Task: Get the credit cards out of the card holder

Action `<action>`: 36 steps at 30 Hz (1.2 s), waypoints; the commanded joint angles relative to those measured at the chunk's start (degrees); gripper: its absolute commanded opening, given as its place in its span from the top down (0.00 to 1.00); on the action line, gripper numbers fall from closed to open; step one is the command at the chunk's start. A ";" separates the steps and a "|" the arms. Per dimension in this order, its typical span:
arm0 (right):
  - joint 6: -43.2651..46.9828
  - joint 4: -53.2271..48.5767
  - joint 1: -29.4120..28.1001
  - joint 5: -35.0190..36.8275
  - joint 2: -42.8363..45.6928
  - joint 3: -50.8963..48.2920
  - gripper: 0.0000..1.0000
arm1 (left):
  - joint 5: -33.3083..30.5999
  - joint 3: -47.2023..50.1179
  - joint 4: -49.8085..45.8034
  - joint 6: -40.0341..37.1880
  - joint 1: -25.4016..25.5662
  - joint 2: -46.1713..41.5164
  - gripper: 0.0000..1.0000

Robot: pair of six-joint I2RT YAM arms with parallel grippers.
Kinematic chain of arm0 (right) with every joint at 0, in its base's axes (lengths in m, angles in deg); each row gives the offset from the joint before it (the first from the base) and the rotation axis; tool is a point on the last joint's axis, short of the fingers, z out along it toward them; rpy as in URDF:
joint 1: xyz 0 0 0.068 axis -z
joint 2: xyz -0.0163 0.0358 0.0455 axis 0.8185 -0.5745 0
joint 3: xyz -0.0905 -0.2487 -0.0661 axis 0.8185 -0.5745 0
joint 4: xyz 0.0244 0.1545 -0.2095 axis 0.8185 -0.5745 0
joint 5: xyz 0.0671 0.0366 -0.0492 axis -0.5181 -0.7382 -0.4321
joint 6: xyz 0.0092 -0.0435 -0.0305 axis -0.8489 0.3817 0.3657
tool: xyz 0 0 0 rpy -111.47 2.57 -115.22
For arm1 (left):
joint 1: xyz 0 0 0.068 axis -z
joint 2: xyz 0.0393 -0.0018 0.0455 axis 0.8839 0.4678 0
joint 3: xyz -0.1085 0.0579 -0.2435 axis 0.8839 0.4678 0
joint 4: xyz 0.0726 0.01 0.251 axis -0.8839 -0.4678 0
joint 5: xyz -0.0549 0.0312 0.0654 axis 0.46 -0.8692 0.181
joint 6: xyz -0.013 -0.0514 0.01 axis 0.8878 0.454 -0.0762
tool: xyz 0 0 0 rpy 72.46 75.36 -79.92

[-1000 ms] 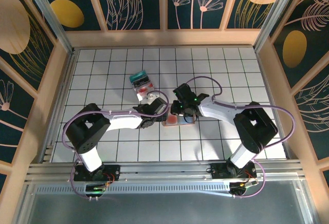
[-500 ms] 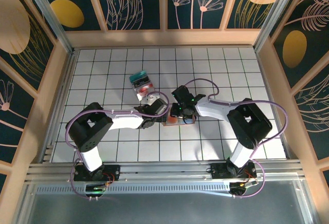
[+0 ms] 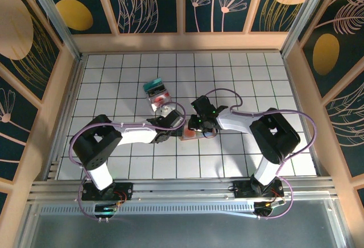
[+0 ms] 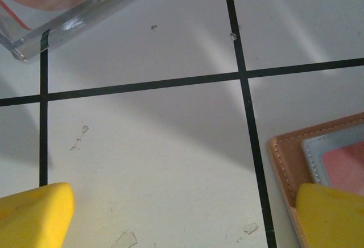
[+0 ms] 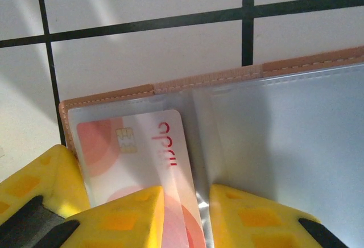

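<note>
We find the small salmon-tan leather-like card holder (image 3: pixel 196 136) lying open and flat on the white, black-gridded worktop (image 3: pixel 114 77), with both grippers on it.

Left gripper (image 3: pixel 177 127) at the holder's left end. In the left wrist view its yellow fingers (image 4: pixel 34 217) stand wide apart with bare worktop between them. The other finger overlaps the holder's stitched corner (image 4: pixel 282 162).

Right gripper (image 3: pixel 199 127) directly over the holder. In the right wrist view the holder (image 5: pixel 227 76) shows clear plastic sleeves, and a pink-and-white chip card (image 5: pixel 136 145) sits in the left sleeve. The right gripper's fingers (image 5: pixel 122 214) are a little apart, tips down on the sleeve, astride that card's right edge. We cannot tell whether they pinch anything.

Beyond the holder, up and to its left, a clear plastic box lies with cards in it: teal, dark and red-and-white.
</note>
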 commanded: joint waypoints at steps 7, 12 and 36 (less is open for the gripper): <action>0.07 0.57 0.43 -1.57 0.86 -1.98 0.73 | -0.87 0.90 -3.12 -0.13 -0.40 -1.45 0.01; -0.02 1.83 0.64 -3.30 1.19 -2.65 0.74 | 0.15 0.94 -2.20 -0.18 -0.43 0.44 0.01; -3.74 15.78 4.36 -16.04 7.79 -9.27 0.76 | 1.07 0.91 -1.29 -1.42 -0.36 2.16 0.01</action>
